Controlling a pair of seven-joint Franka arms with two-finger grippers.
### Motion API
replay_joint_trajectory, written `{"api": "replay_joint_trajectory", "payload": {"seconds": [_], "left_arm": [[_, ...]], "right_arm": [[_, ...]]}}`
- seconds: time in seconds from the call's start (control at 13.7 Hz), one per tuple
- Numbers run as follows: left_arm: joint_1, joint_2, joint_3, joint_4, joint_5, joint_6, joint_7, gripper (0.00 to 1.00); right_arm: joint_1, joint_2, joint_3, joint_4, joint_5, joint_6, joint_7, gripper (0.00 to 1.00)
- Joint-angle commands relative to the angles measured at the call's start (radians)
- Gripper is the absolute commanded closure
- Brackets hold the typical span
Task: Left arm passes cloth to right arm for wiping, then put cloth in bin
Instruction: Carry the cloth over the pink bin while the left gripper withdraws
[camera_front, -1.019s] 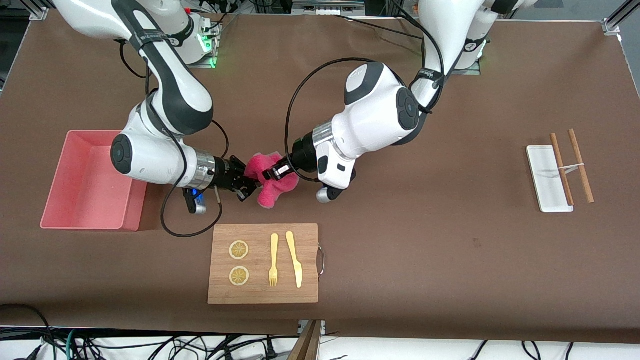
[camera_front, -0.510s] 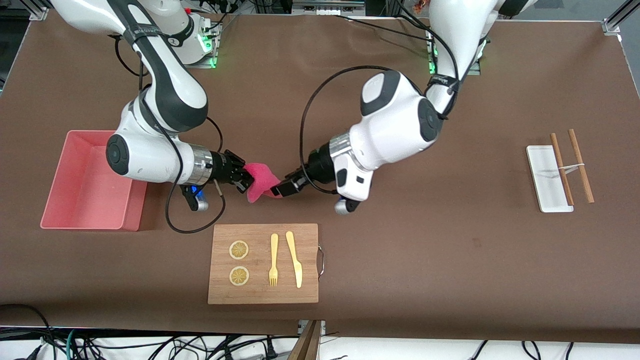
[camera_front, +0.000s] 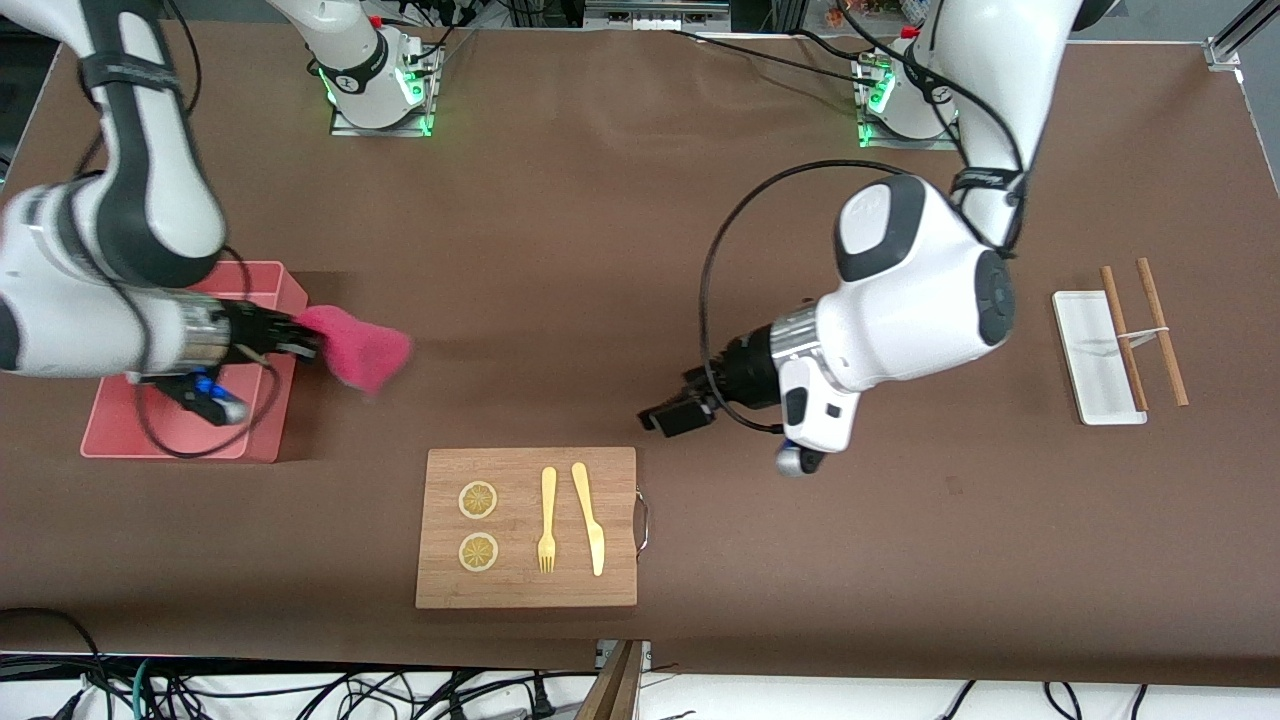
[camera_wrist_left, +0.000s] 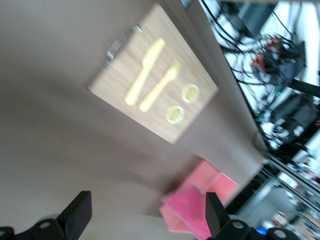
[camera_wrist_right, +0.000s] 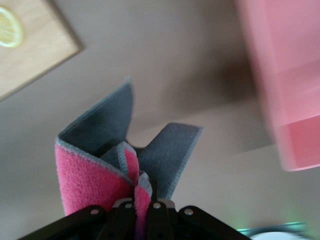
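We see a brown table. The pink bin sits at the right arm's end. The wooden cutting board lies nearest the front camera. At the left arm's end rests a small white tray, two brown sticks beside it.

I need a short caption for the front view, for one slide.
Right gripper holds the cloth beside the bin; left gripper, open, hangs over bare table.
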Motion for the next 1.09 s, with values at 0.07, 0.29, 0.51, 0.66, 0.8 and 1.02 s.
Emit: {"api": "replay_joint_trajectory", "payload": {"seconds": [0.07,0.29,0.51,0.66,0.8,1.02], "left_arm": [[0.12,-0.154,-0.001,-0.119,0.119,-0.217,0.211,0.0],[0.205,-0.275,-0.003,-0.178,0.239,-0.396,0.382,0.0],[0.236,-0.512,-0.003,-0.46,0.409,-0.392,0.534,0.0],[0.236,-0.612,-0.009,-0.59,0.573,-0.371,0.545,0.0],[0.236,-0.649,-0.014,-0.655,0.708,-0.354,0.547,0.0],[0.271,-0.646,-0.012,-0.663,0.759,-0.349,0.585,0.0]], "right_arm": [[0.012,-0.029,-0.123,0.014,-0.139,-0.071,-0.279,1.0],[0.002,-0.024,-0.217,0.008,-0.22,-0.065,-0.473,1.0],[-0.01,-0.006,-0.269,-0.008,-0.271,0.007,-0.593,1.0],[-0.01,0.023,-0.298,-0.009,-0.271,0.07,-0.654,1.0],[-0.01,0.074,-0.303,-0.017,-0.271,0.135,-0.661,1.0],[-0.01,0.134,-0.301,-0.052,-0.271,0.256,-0.662,1.0]]}}
